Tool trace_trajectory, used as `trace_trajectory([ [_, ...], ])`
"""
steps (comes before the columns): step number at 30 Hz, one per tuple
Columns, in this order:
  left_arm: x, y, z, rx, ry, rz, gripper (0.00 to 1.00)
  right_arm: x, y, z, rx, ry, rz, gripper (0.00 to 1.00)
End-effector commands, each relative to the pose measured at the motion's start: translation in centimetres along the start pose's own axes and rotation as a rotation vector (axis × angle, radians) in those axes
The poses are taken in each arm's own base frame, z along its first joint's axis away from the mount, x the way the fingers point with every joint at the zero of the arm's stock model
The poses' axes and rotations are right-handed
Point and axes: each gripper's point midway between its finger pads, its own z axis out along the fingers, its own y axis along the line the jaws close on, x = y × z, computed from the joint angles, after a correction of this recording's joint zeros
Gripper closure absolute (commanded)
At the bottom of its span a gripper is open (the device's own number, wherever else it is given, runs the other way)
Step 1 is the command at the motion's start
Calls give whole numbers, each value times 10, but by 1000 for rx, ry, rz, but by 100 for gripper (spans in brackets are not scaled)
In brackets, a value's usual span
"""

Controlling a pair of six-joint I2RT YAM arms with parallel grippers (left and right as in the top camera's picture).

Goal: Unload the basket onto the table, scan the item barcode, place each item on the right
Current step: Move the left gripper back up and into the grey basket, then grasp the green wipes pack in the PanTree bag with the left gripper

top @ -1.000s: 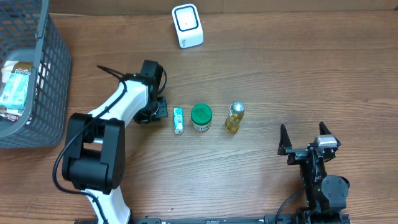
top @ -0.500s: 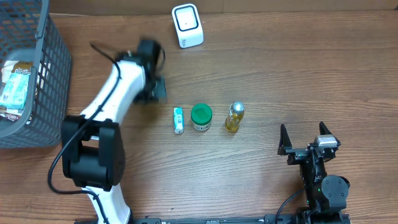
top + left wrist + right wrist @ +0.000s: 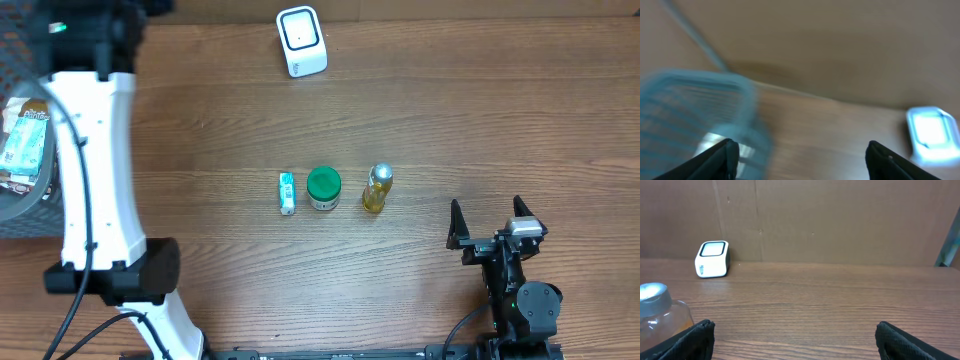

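Three items stand in a row mid-table: a small white-and-green tube [image 3: 287,193], a green-lidded jar [image 3: 323,188] and a yellow bottle [image 3: 376,189] with a silver cap [image 3: 652,292]. The white scanner [image 3: 301,41] sits at the back edge; it also shows in the right wrist view [image 3: 713,259] and, blurred, in the left wrist view [image 3: 932,132]. My left arm [image 3: 90,120] reaches high over the far left. My left gripper [image 3: 802,160] is open and empty, facing the basket [image 3: 690,100]. My right gripper [image 3: 492,222] rests open near the front right, with bare wood between its fingers [image 3: 795,340].
A grey wire basket [image 3: 60,130] at the far left holds several packets [image 3: 25,140]. A brown cardboard wall [image 3: 840,220] backs the table. The left wrist view is motion-blurred.
My left arm swung away from beside the tube, up and to the far left over the basket, and its jaws now stand apart. The right arm and the three items stayed put.
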Motion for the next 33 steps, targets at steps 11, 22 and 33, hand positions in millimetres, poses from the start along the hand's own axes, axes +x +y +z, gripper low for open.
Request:
trace_trajectory([
  [11,63,167,27,-274,224,-55,9,4,1,1,-6,4,-1,0],
  [22,166,222,97,-141,440,-36,10,3,1,1,-6,3,-1,0],
  [33,294,215,171,38,715,32,0,4,1,1,-6,4,-1,0],
])
